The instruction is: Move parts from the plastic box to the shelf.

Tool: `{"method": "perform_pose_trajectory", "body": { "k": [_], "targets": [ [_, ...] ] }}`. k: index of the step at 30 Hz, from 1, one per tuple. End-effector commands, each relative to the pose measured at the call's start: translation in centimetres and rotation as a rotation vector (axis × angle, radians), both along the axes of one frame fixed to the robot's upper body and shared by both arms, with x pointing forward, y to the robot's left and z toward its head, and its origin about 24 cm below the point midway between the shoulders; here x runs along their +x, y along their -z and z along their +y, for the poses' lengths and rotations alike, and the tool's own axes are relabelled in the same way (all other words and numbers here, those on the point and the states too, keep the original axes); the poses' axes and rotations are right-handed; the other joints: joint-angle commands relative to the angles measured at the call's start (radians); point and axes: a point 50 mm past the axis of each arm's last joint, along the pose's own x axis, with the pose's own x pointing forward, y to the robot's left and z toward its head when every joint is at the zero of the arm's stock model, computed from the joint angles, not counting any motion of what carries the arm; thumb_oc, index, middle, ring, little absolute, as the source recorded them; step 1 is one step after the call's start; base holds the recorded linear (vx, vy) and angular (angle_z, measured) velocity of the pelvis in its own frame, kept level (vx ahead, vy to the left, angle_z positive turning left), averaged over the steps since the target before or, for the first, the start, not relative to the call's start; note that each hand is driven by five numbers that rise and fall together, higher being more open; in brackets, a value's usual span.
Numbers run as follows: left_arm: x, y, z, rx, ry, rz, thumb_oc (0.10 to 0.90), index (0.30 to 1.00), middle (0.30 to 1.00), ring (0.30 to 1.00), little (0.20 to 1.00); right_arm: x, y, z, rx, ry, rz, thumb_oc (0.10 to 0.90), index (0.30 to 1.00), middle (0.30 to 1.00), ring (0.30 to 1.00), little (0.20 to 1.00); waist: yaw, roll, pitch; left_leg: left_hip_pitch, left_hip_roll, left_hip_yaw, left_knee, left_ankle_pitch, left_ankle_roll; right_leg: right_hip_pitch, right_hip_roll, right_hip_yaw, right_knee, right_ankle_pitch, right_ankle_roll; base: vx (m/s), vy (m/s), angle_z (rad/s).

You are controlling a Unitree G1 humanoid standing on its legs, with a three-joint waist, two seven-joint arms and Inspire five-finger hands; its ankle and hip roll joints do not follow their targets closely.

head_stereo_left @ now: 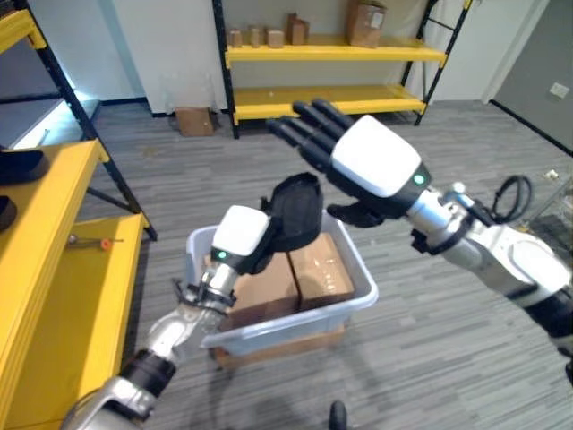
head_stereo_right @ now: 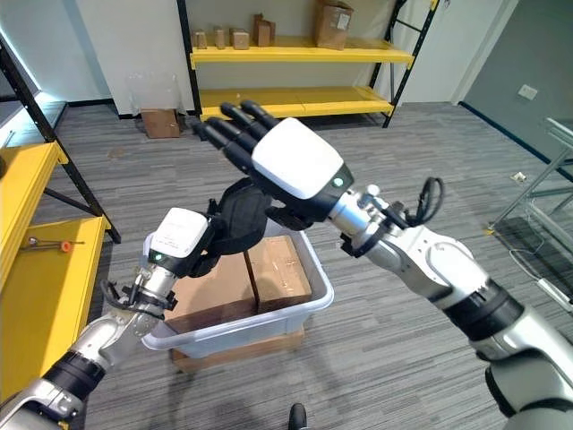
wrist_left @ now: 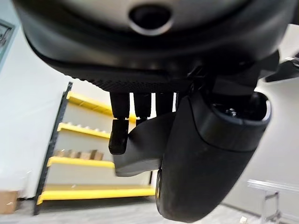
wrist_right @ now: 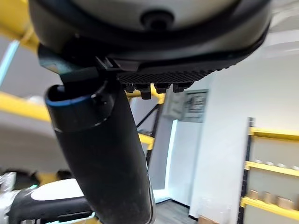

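You have two brown cardboard boxes (head_stereo_right: pixel 251 278) side by side in the plastic box (head_stereo_right: pixel 295 309), directly under your left hand (head_stereo_right: pixel 228 224), whose fingers hold a black part; your right hand (head_stereo_right: pixel 286 170) hovers just above it, fingers straight and released

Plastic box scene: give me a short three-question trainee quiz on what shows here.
1. True or false: the right hand grips a cardboard box.
2. The plastic box rests on: A) the floor, B) the yellow side shelf, C) a flat cardboard piece.
3. Fill in: the left hand hovers above the ___ box.

Key: 1 false, its fingers are straight and empty. 2 C. 3 plastic.
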Motion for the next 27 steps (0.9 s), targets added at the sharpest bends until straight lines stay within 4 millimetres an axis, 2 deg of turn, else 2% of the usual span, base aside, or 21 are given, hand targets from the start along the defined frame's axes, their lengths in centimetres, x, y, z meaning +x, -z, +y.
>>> {"method": "perform_pose_trajectory", "body": {
  "k": [1,6,8,10,15,19,26,27],
  "targets": [
    [1.8,-6.6,1.3,-0.091,-0.034,-0.282,0.400,0.300,0.300,0.300,0.300,-0.9,-4.6,-1.2,0.167,-0.012,-0.147,0.900,1.000,1.000,1.000,1.000,0.011,0.011,-0.057,0.012,0.002,-0.054,-0.007,-0.030,-0.010,0.060,-0.077,-0.024,0.018,-0.063,0.061,0.00,-0.014,-0.04],
    [0.4,-5.6,5.0,-0.074,-0.162,-0.271,0.400,0.300,0.300,0.300,0.300,-1.3,-2.4,-3.9,0.234,0.088,-0.087,0.900,1.000,1.000,1.000,1.000,-0.001,0.043,-0.048,0.016,-0.007,-0.043,-0.007,-0.031,-0.008,0.047,-0.084,-0.012,0.030,-0.066,0.064,0.00,0.002,-0.07],
    [-0.8,-5.9,7.4,-0.068,-0.232,-0.297,0.400,0.300,0.300,0.300,0.300,-1.5,-1.5,-5.3,0.237,0.148,-0.068,0.900,1.000,1.000,1.000,1.000,-0.004,0.071,-0.031,0.016,-0.008,-0.042,-0.007,-0.027,-0.006,0.023,-0.084,-0.002,0.068,-0.080,0.059,-0.02,-0.008,-0.08],
    [-1.6,-6.5,8.5,-0.034,-0.257,-0.320,0.400,0.300,0.300,0.300,0.300,-1.5,-1.1,-5.7,0.248,0.173,-0.057,0.900,1.000,1.000,1.000,1.000,-0.004,0.089,-0.017,0.020,-0.004,-0.042,-0.007,-0.029,-0.004,0.003,-0.079,0.002,0.118,-0.112,0.053,-0.02,-0.035,-0.03],
    [-2.7,-7.1,9.6,0.009,-0.277,-0.349,0.400,0.300,0.300,0.300,0.300,-1.4,-0.7,-5.8,0.245,0.180,-0.040,0.900,1.000,1.000,1.000,1.000,0.004,0.108,0.006,0.016,0.010,-0.050,0.001,-0.008,-0.005,-0.032,-0.061,0.004,0.192,-0.158,0.034,-0.03,-0.073,0.03],
    [-3.5,-8.0,9.4,0.065,-0.241,-0.370,0.400,0.300,0.300,0.300,0.300,-1.4,-1.0,-5.5,0.233,0.160,-0.039,0.900,1.000,1.000,1.000,1.000,0.017,0.118,0.019,0.006,0.031,-0.064,0.007,0.014,-0.007,-0.068,-0.041,-0.001,0.260,-0.196,0.016,-0.04,-0.128,-0.01],
    [-4.7,-9.8,9.0,0.180,-0.155,-0.398,0.400,0.300,0.300,0.300,0.300,-1.1,-2.8,-3.6,0.191,0.070,-0.080,0.900,1.000,1.000,1.000,1.000,0.062,0.126,0.049,-0.040,0.075,-0.104,0.030,0.084,-0.016,-0.125,-0.009,-0.024,0.357,-0.250,-0.014,-0.04,-0.163,-0.01],
    [-4.8,-9.8,9.0,0.180,-0.158,-0.398,0.400,0.300,0.300,0.300,0.300,-1.0,-2.8,-3.5,0.191,0.067,-0.080,0.900,1.000,1.000,1.000,1.000,0.058,0.126,0.049,-0.043,0.076,-0.107,0.030,0.086,-0.017,-0.127,-0.009,-0.026,0.360,-0.251,-0.015,-0.04,-0.132,0.08]
  ]
}}
